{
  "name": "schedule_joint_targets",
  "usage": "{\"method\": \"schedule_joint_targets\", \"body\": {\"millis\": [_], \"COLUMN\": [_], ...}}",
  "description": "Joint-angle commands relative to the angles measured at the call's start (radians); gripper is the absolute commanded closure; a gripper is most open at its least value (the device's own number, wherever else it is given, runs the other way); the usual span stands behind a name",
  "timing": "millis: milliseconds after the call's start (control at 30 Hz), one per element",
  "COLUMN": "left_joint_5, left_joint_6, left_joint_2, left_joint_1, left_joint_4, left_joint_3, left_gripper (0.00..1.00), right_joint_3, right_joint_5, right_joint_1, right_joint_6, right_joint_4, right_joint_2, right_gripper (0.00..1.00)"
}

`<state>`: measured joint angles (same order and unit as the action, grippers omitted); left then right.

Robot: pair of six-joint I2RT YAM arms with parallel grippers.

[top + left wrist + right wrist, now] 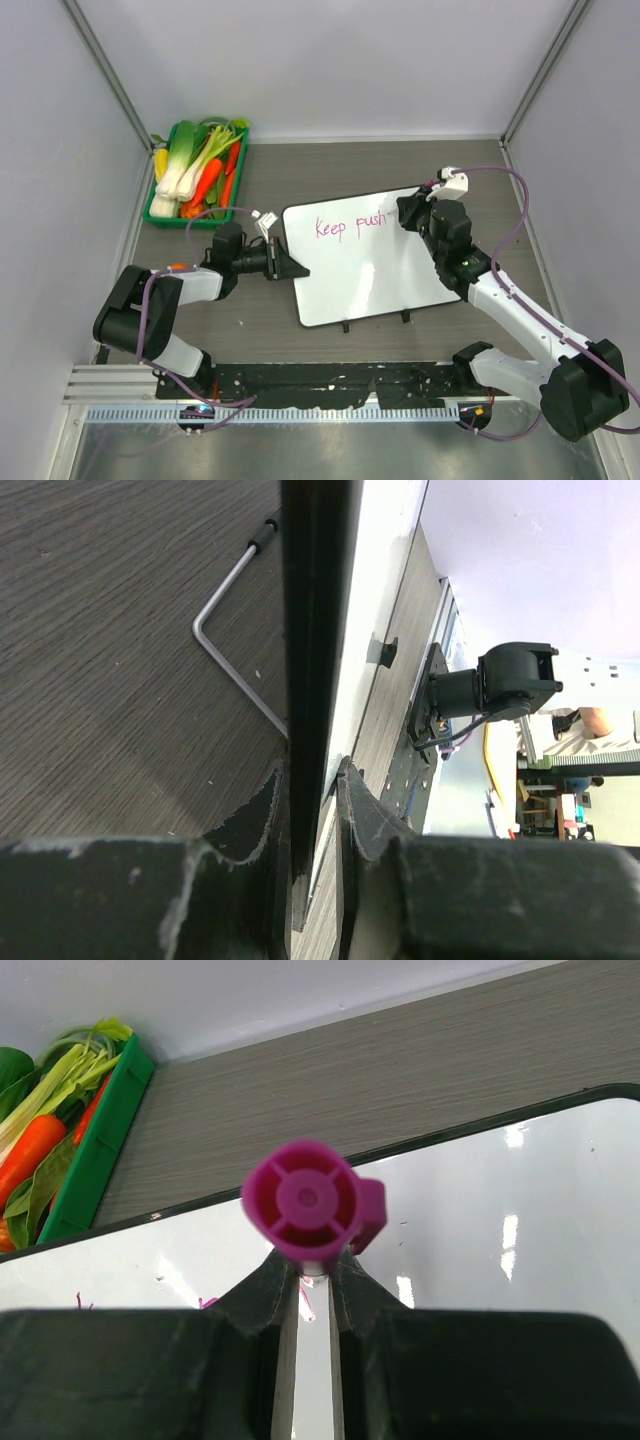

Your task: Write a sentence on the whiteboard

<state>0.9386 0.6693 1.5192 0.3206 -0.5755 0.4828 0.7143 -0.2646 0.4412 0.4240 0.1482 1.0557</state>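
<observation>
The whiteboard [375,262] stands at a slant mid-table with pink writing "Keep push" [348,225] near its far edge. My left gripper [290,266] is shut on the board's left rim; the left wrist view shows the black rim [312,680] edge-on between the jaws. My right gripper [412,215] is over the board's far right part, shut on a marker; the right wrist view shows its magenta cap end [305,1203] above the board [500,1220]. The marker's tip is hidden.
A green tray [196,170] of toy vegetables stands at the back left; its corner shows in the right wrist view [95,1155]. A bent metal rod [232,630] props up the board from behind. Grey walls enclose the table.
</observation>
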Motion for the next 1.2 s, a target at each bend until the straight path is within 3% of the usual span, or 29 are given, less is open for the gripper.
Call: {"method": "schedule_joint_targets", "body": {"millis": [0,733,1167], "left_joint_5": [-0.172,-0.173,-0.175], "left_joint_6": [-0.105,-0.105,-0.103], "left_joint_2": [0.032,0.03,0.033], "left_joint_1": [0.018,0.017,0.017], "left_joint_4": [0.124,0.124,0.126], "left_joint_3": [-0.015,-0.016,-0.016], "left_gripper": [1.0,1.0,1.0], "right_joint_3": [0.01,-0.056,-0.003], "right_joint_5": [-0.039,-0.004,0.01], "right_joint_1": [-0.002,-0.002,-0.002], "right_joint_6": [-0.014,-0.005,0.007], "right_joint_4": [0.036,-0.018,0.007], "right_joint_2": [-0.002,-0.056,-0.075], "right_gripper": [0.99,0.99,0.99]}}
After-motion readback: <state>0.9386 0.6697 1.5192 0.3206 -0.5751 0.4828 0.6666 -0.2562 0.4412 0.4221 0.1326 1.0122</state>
